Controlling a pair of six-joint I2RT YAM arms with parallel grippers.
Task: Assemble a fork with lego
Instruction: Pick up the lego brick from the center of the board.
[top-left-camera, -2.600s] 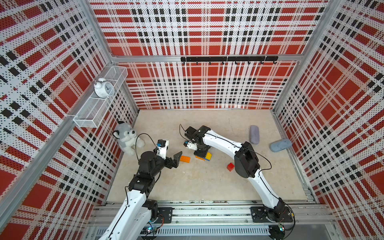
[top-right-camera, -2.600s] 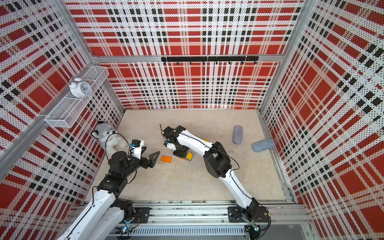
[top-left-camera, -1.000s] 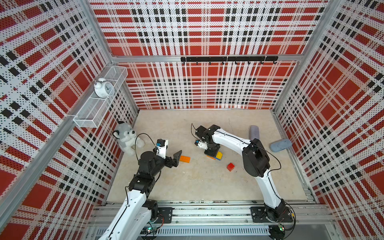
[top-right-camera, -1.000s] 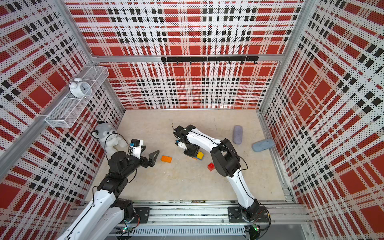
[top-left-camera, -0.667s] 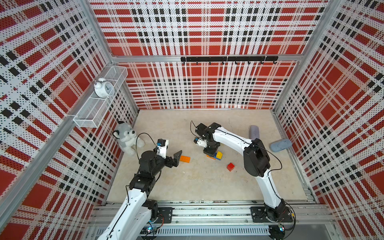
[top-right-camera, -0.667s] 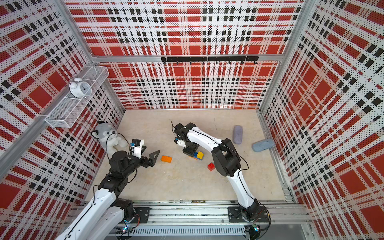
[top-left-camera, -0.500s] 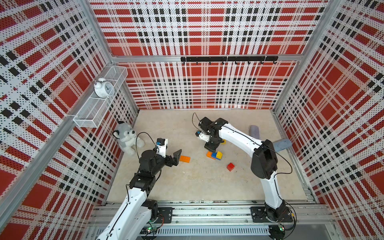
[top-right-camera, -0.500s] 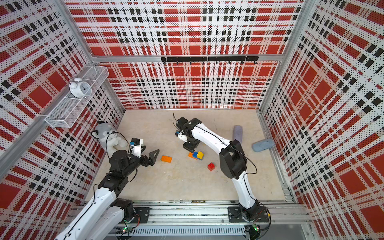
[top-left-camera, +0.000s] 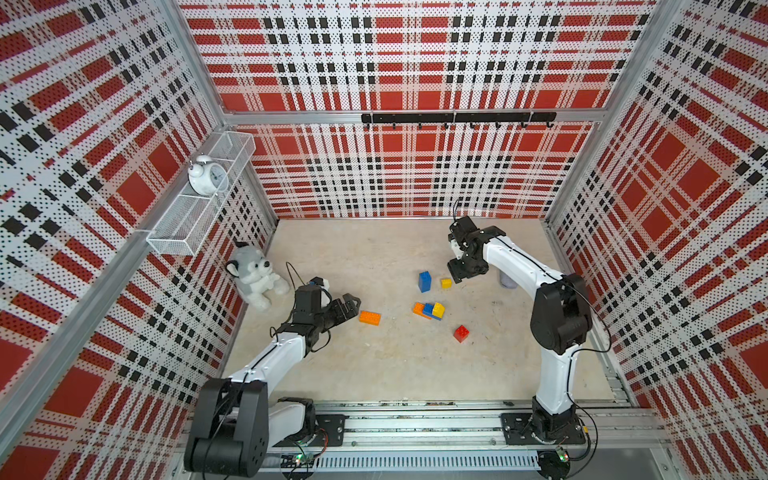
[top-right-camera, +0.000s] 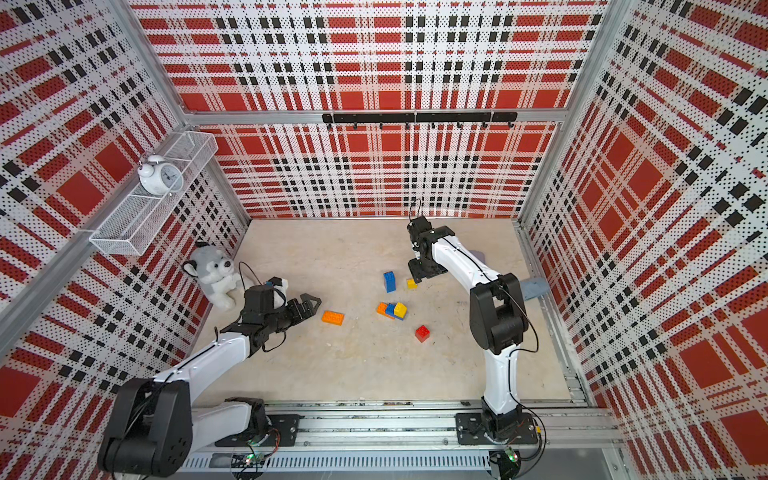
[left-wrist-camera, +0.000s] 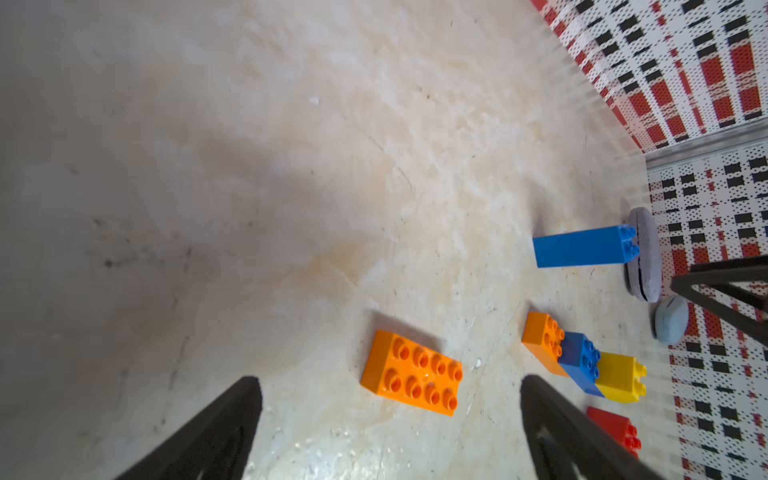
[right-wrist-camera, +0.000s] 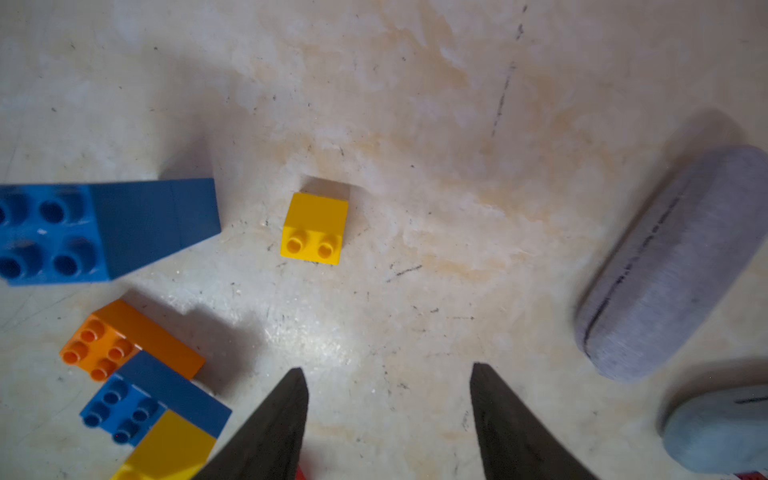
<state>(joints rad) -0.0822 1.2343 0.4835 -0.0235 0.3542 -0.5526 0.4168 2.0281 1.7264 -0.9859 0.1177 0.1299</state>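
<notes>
Just short of the loose yellow brick (right-wrist-camera: 314, 227), the right claw (right-wrist-camera: 386, 368) is held parted and empty; the brick's flat sides should be pinched squarely. The left claw (top-left-camera: 351, 306) is spread wide.

Right gripper (top-right-camera: 419, 274) just above the small yellow brick (top-right-camera: 412, 284), not touching; tall blue brick (top-right-camera: 389, 281) near. Left gripper (top-right-camera: 312, 308), jaws spread, faces the orange brick (top-right-camera: 333, 318) just ahead, with the orange-blue-yellow cluster (top-right-camera: 392, 310) and red brick (top-right-camera: 422, 333) farther beyond.
</notes>
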